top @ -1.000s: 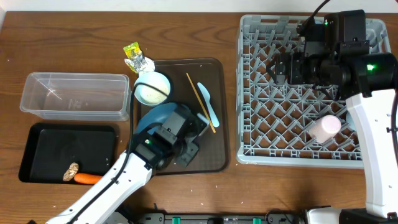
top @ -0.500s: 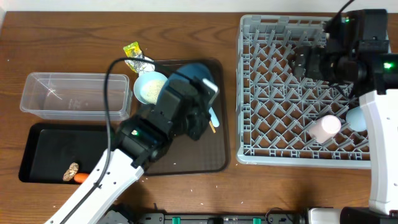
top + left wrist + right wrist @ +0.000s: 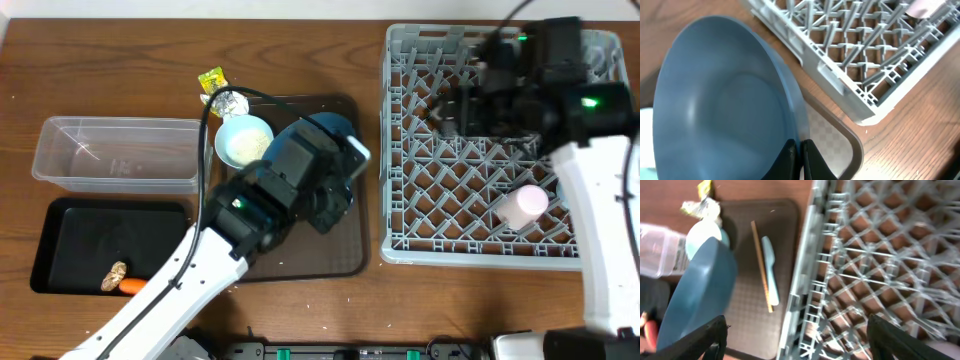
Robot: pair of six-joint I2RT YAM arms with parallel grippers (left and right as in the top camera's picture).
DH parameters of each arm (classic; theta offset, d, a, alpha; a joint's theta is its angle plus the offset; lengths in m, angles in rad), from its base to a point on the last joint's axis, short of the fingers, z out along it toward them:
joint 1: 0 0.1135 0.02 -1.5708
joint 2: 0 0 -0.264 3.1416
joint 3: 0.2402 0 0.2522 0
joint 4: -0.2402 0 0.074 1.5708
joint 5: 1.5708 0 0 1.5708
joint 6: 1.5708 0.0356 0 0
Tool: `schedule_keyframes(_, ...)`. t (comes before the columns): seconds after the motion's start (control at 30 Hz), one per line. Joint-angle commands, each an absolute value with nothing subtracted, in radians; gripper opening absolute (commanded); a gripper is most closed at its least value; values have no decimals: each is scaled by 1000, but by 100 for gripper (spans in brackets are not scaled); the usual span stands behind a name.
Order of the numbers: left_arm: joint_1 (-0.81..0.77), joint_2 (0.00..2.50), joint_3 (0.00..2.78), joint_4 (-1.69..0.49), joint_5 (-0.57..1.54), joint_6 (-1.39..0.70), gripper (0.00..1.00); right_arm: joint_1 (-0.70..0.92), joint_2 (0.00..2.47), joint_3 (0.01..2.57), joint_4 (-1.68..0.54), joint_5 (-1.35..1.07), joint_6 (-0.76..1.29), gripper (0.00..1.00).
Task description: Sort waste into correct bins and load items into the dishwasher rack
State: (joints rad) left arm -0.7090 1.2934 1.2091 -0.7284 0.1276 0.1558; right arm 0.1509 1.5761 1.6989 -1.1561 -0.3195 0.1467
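Holding the blue plate [image 3: 725,100] by its edge, the left gripper [image 3: 800,152] has its two fingers pressed tight on the rim. The plate is tipped up on its side in the air over the brown tray [image 3: 330,255], which sits in the middle of the table. The big grey rack [image 3: 470,252] is on the 3 o'clock side of the table, just beside the brown tray. The right gripper [image 3: 797,337] hangs over the rack near its 12 o'clock edge, with its fingers wide apart and nothing in them. A pink cup [image 3: 523,205] lies in the rack toward 5 o'clock. A white bowl [image 3: 244,142] sits on the tray at its 10 o'clock corner, and the crumpled wrapper [image 3: 218,90] lies on the table just past it at 11 o'clock. The right wrist view shows the pale-blue knife [image 3: 771,265] flat on the tray beside a thin wooden stick [image 3: 761,265]. On the 9 o'clock side stands the clear tub [image 3: 120,122], and below it the black tray [image 3: 60,240]. The carrot [image 3: 132,286] and the brown food piece [image 3: 115,275] lie in the black tray at its 5 o'clock corner.
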Motion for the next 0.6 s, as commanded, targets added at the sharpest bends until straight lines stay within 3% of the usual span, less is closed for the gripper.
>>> schedule_keyframes(0.0,-744,1271,1229,-752,60,241,6,200,1636,1682,-1131,-381,86,82)
schedule_keyframes(0.2,-772,1279,1229,-848,7,239,6,270,1730,1682,-1082,-421,76,82)
schedule_keyframes(0.4,-787,1278,1229,-845,-1,292,6,333,1824,1682,-1015,-608,-20,78)
schedule_keyframes(0.57,-845,1278,1229,-841,-148,295,6,375,1865,1682,-1005,-619,-16,76)
